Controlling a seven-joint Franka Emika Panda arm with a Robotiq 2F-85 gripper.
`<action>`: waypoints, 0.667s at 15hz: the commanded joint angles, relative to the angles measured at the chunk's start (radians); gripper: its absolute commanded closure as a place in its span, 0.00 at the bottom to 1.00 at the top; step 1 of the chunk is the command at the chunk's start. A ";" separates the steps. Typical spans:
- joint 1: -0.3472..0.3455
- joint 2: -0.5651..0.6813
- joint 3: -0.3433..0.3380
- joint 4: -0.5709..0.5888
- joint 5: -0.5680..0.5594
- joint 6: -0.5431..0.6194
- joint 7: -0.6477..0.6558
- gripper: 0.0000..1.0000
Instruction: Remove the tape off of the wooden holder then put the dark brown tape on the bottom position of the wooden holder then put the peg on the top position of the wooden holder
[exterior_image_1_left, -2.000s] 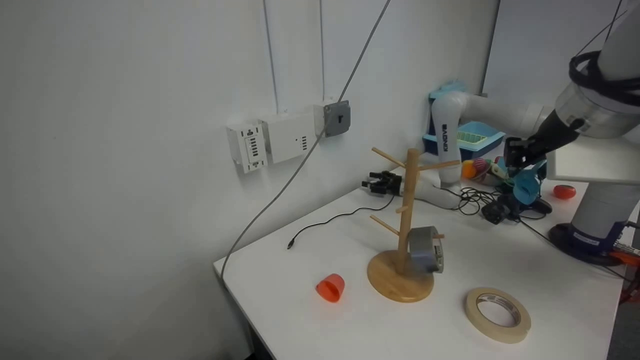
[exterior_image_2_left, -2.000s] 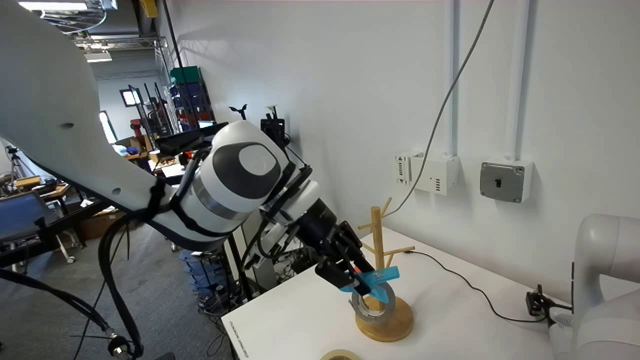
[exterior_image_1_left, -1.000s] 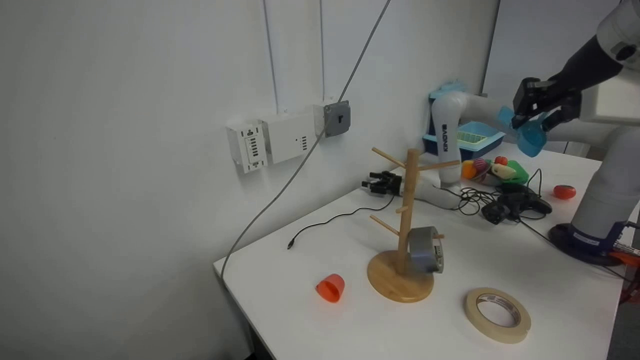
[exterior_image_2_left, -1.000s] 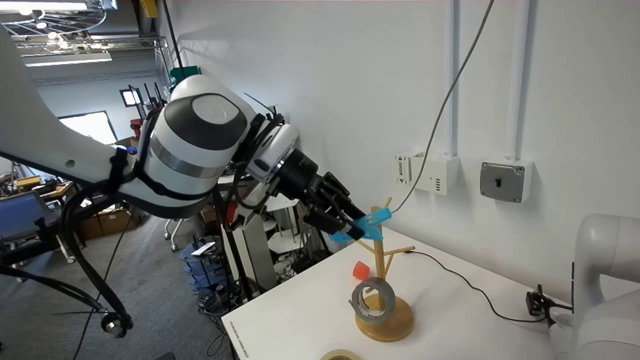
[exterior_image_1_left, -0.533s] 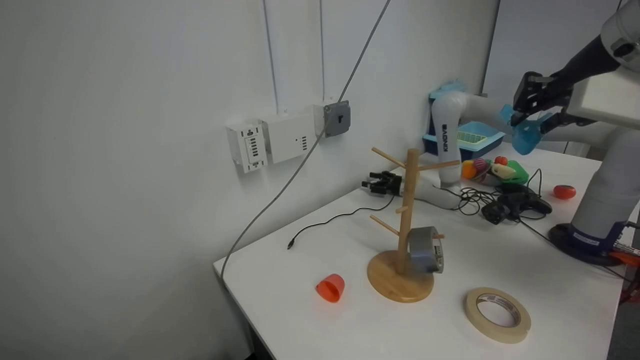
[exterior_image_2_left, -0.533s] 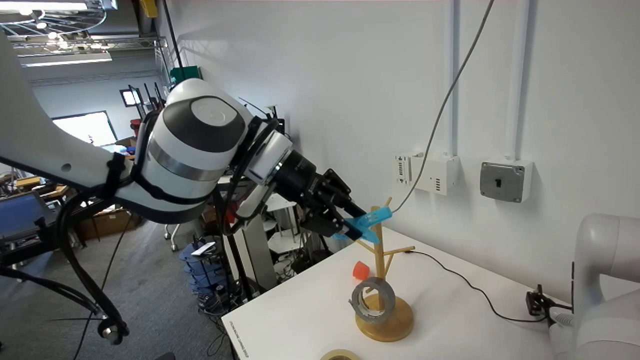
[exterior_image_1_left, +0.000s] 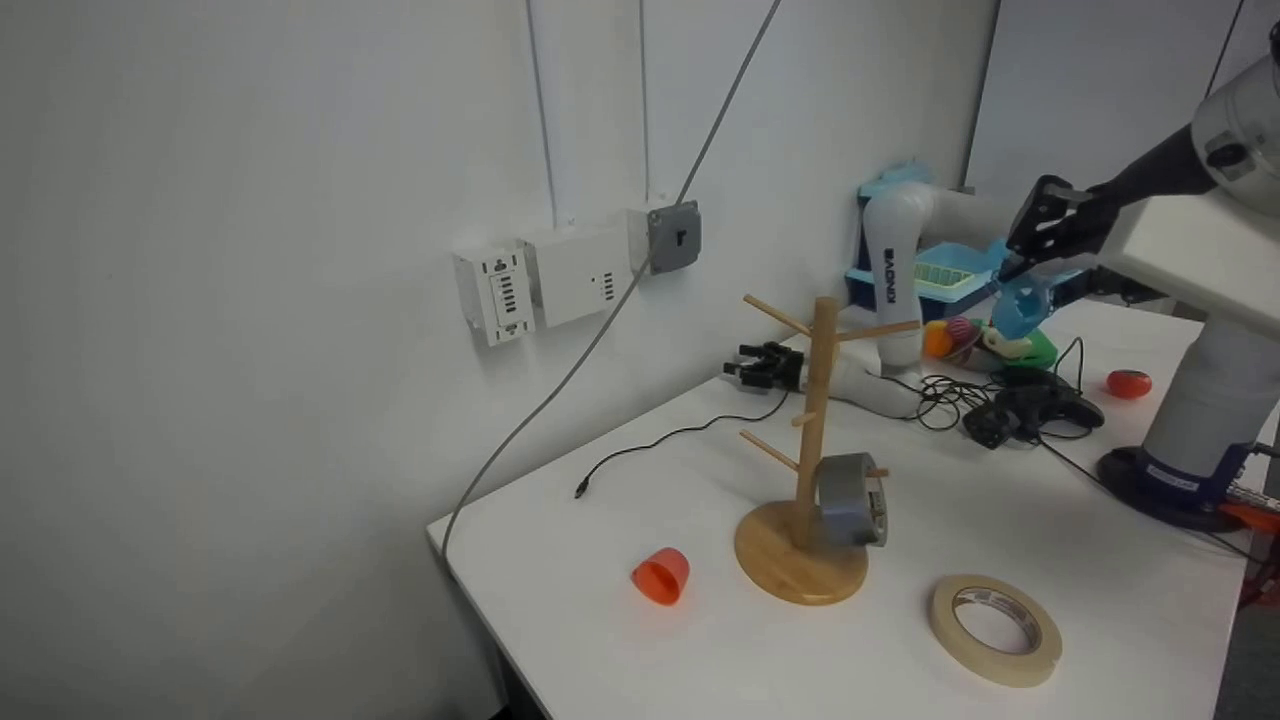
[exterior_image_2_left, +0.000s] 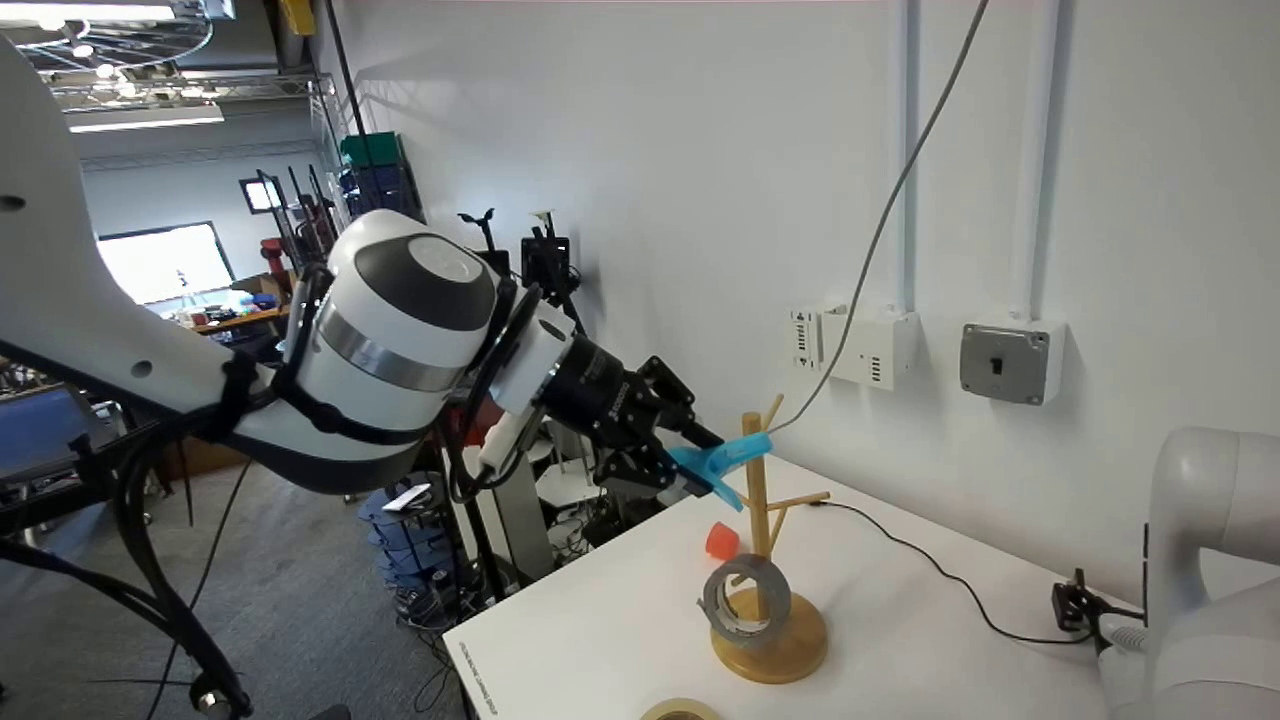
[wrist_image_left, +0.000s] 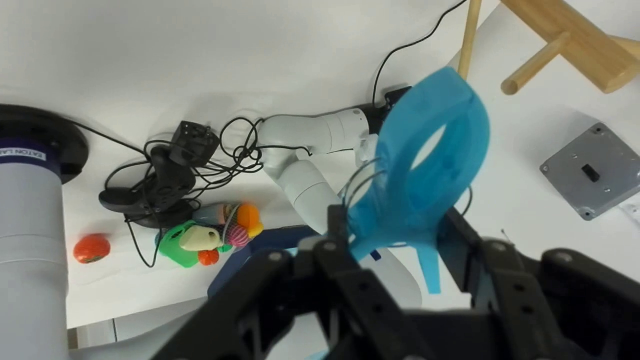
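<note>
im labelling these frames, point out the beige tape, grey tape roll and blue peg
Beige tape (exterior_image_1_left: 1008, 668): in an exterior view, ring's lower band
Grey tape roll (exterior_image_1_left: 843, 500): in an exterior view, curved outside
Blue peg (wrist_image_left: 411, 202): in the wrist view, its solid middle

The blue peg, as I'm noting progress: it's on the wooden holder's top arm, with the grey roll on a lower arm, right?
No: the blue peg isn't on the wooden holder; the wrist view shows it gripped by the tool. The grey roll is indeed on a lower arm.

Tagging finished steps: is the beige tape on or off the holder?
Off: the beige tape lies flat on the table, apart from the wooden holder.
</note>
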 joint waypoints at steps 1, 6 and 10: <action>-0.017 0.026 0.001 0.015 -0.097 0.047 0.132 0.77; -0.011 0.052 -0.021 0.018 -0.109 0.086 0.163 0.77; -0.010 0.044 -0.038 0.012 -0.092 0.109 0.123 0.77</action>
